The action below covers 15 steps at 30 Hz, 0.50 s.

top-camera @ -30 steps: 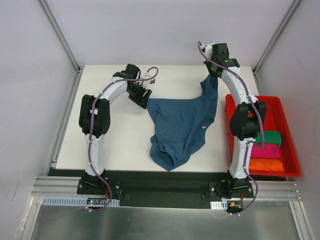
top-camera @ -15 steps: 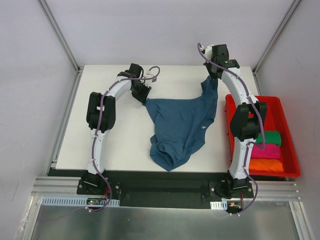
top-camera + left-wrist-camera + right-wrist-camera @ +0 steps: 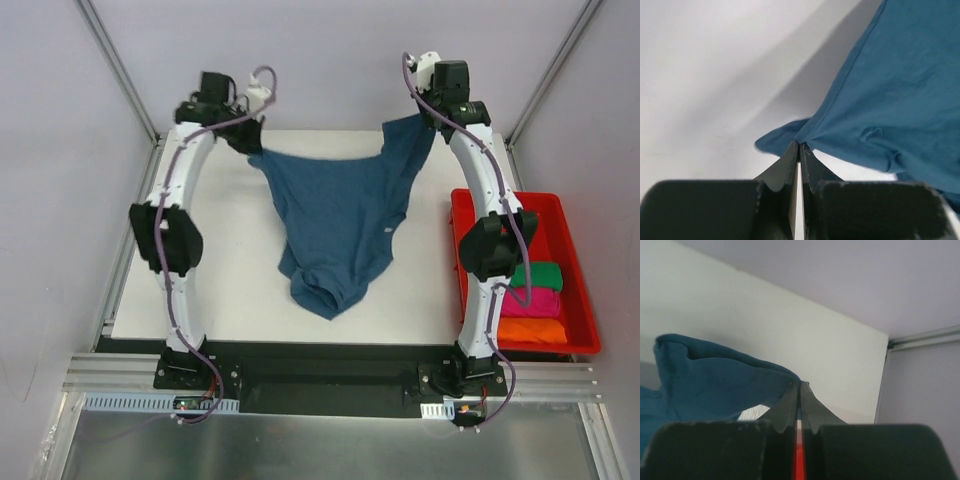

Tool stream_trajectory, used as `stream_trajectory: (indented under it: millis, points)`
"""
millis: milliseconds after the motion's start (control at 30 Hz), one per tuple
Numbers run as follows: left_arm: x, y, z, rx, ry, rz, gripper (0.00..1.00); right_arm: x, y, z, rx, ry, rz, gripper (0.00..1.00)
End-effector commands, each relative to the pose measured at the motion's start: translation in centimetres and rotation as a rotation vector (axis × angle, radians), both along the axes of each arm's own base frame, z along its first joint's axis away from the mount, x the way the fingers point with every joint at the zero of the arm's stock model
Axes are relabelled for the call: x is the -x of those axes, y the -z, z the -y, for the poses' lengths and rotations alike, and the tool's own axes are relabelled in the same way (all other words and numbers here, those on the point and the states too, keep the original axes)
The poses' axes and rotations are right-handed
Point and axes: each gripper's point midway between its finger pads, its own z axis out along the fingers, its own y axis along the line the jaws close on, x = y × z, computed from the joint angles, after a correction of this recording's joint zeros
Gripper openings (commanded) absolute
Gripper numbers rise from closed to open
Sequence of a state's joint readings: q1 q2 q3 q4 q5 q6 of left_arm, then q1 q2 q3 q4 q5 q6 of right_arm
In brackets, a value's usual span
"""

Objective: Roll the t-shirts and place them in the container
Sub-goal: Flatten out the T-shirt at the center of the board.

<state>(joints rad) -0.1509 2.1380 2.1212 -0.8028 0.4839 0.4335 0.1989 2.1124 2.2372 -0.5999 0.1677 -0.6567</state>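
From above, the left gripper (image 3: 245,140), open beside the teal t-shirt (image 3: 335,215) a second ago, now pinches its corner at upper left, mirroring the right gripper (image 3: 425,122) at upper right, so the shirt hangs spread, tail on the white table (image 3: 200,270), ready to lay flat, I judge. Left wrist: fingers (image 3: 787,170) clamp a hem fold at centre. Right wrist: fingers (image 3: 785,412) grip cloth too, pale wall (image 3: 840,280) beyond.

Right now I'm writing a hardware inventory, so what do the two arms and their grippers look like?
The left arm and right arm have white links, bulky black joint housings and a purple cable along each. The left gripper and right gripper have black fingers tapering to thin tips.
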Motion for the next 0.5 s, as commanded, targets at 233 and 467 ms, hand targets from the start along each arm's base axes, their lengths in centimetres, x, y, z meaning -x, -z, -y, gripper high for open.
stream_trajectory:
  millis: [233,467]
  points:
    - [12.0,-23.9,-5.7,-0.118,-0.012,0.527,0.00,5.6,-20.6,-3.4,-0.025,-0.210,0.536,0.01]
    - [20.9,-14.2,-6.4,-0.148,0.059,0.197,0.00,12.6,-10.1,-3.6,0.005,-0.329,0.287,0.01]
